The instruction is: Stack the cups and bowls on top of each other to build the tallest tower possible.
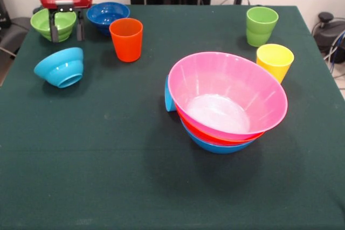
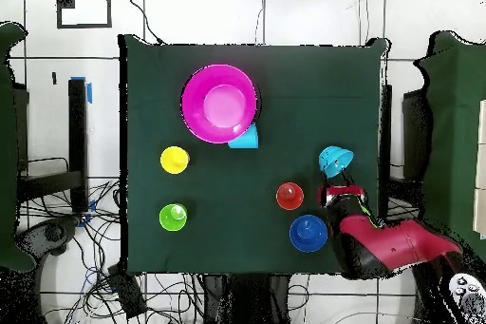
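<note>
The tower point(image 1: 226, 98) of nested large bowls, blue lowest, orange, then pink on top, stands tilted at centre right, leaning on the light blue cup point(image 1: 168, 96) at its left. It also shows in the overhead view point(image 2: 220, 103). My gripper point(image 1: 67, 32) is open at the far left, its fingers point(image 1: 54, 32) in the air between the light blue bowl and the small green bowl point(image 1: 43, 22). Beside it stand the dark blue bowl point(image 1: 108, 13) and the orange cup point(image 1: 126, 39). The light blue bowl point(image 1: 61, 67) lies tipped on its side. The green cup point(image 1: 261, 25) and yellow cup point(image 1: 274, 60) stand at the right.
The dark green table point(image 1: 108, 176) has open cloth across its near half. In the overhead view the arm point(image 2: 380, 244) comes in from the bottom right and covers the green bowl. Cables and equipment lie beyond the table's edges.
</note>
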`<control>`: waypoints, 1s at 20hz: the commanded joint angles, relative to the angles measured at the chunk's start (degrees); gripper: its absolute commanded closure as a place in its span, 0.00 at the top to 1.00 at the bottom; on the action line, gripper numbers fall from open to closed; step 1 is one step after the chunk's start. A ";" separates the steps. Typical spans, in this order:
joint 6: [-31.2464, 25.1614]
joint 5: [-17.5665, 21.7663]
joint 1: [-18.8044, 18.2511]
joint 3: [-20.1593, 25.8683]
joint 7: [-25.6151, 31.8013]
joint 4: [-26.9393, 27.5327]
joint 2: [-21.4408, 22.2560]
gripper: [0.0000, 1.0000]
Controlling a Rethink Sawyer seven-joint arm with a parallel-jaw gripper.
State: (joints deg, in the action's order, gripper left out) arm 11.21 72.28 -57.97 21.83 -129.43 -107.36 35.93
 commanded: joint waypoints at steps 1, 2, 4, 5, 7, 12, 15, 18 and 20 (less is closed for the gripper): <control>-30.02 -9.81 -16.31 15.78 23.66 -4.29 -6.58 1.00; -28.30 -6.85 -14.43 12.98 23.02 -1.76 -9.30 1.00; -23.06 -1.37 -10.47 8.02 16.45 1.32 -12.20 1.00; -20.92 0.68 -9.07 6.51 13.98 2.57 -13.23 1.00; -18.33 3.46 -7.42 4.74 10.69 4.63 -15.26 1.00; -13.67 7.16 -2.76 0.32 4.24 8.09 -16.97 1.00; -9.96 7.46 0.36 -2.74 2.77 10.87 -17.97 1.00; -8.09 6.88 1.22 -3.83 3.40 12.71 -19.51 1.00; -8.79 7.14 0.40 -2.77 4.25 12.75 -19.89 1.00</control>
State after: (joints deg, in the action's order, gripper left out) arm 1.16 74.53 -62.10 18.14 -126.39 -103.14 26.43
